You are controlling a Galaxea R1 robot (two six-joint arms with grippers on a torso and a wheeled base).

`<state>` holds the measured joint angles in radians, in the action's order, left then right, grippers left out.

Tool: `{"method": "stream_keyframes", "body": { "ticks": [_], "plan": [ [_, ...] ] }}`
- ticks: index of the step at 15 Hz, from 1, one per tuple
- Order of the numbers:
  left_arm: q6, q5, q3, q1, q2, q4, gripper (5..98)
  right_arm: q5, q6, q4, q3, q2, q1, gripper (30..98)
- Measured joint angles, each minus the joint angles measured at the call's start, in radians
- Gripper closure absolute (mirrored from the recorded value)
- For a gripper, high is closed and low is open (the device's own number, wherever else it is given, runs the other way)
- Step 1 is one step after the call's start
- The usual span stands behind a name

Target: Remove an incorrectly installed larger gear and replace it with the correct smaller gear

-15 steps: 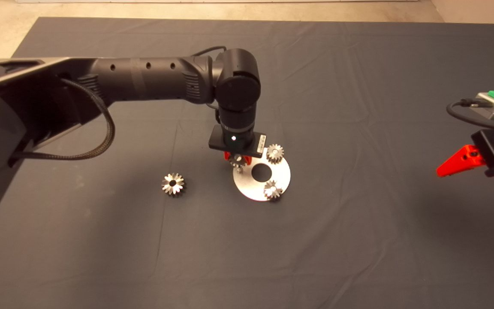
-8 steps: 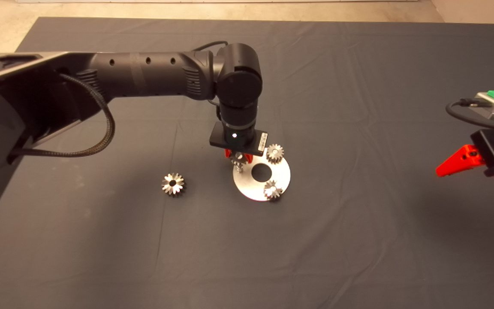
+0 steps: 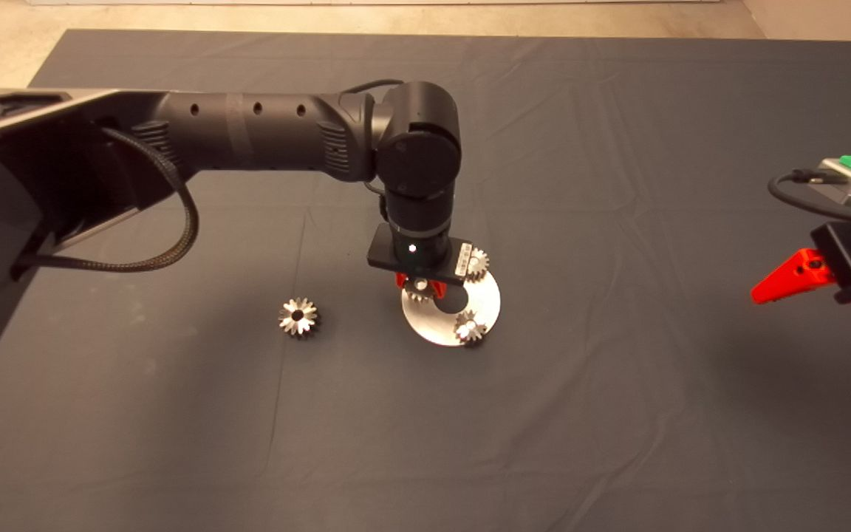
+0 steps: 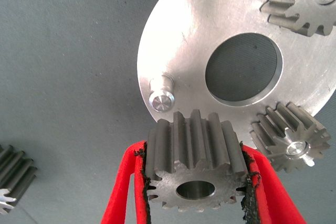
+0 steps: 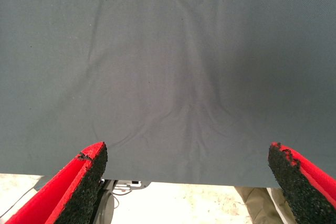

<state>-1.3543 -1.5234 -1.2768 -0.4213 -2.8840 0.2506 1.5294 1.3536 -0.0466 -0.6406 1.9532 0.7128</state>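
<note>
Left claw (image 4: 195, 182) is clamping the smaller gear (image 4: 195, 169) between its pads, holding it just above the round metal plate (image 4: 184, 35), near the bare pin (image 4: 161, 95). Two matching gears (image 3: 470, 327) are sitting on the plate's other pins. The larger gear (image 3: 298, 318) is lying on the mat (image 3: 617, 406), well apart to the left. Right claw (image 5: 189, 182) is waiting at the desk's right edge, fingers spread wide.

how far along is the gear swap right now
Done: the star-toothed larger gear lies off on the dark mat. In hand: the left gripper holds a short-toothed smaller gear near the round metal plate's bare pin. Left: seating it there. The right gripper waits at the mat's edge.
</note>
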Motion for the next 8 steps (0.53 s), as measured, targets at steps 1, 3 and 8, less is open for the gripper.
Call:
{"method": "stream_keyframes", "body": {
  "ticks": [1,3,8],
  "plan": [
    [-0.003,0.0,0.001,0.0,0.0,0.0,76.0,0.0,0.0,0.0,0.0,0.0,0.0,47.2],
    [-0.003,0.0,0.001,0.0,0.0,0.0,75.9,0.0,0.0,0.0,0.0,0.0,0.0,47.2],
    [0.036,-0.001,-0.057,0.036,0.0,0.008,76.0,0.0,0.0,0.0,0.001,0.0,0.0,47.2]
  ]
}}
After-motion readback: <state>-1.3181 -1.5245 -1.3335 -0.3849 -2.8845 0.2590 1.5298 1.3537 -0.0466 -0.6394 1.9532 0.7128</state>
